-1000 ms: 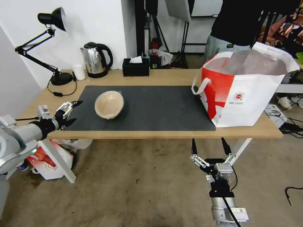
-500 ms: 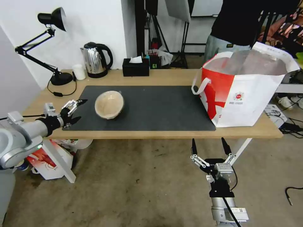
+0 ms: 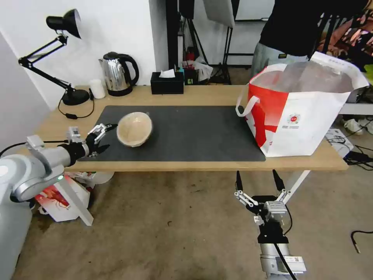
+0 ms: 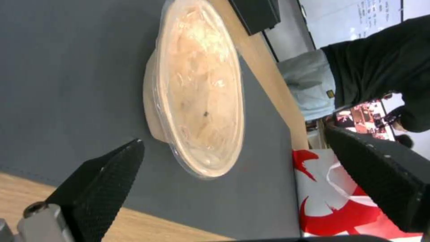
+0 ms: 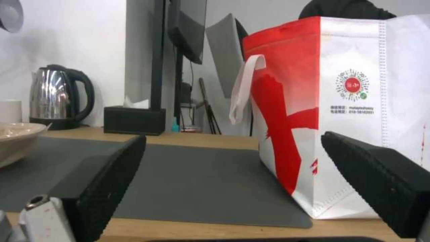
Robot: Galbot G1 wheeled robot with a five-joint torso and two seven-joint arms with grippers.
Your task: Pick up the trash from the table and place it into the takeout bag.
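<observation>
Tan paper bowl (image 3: pixel 134 128) upright, mouth up, beside spread-fingered left tool (image 3: pixel 105 136); right tool (image 3: pixel 257 179) spread.

The head camera looked forward and down from above the near edge of the table (image 3: pixel 202 165), taking in its whole length, with floor in the lower half of the frame. The left wrist camera sat close and low over the mat (image 4: pixel 67 84), rolled sideways, facing the paper bowl (image 4: pixel 197 90) between its own fingers. The right wrist camera looked level from just above the table top toward the bag (image 5: pixel 358 111). All three shared mat, bowl and bag.
</observation>
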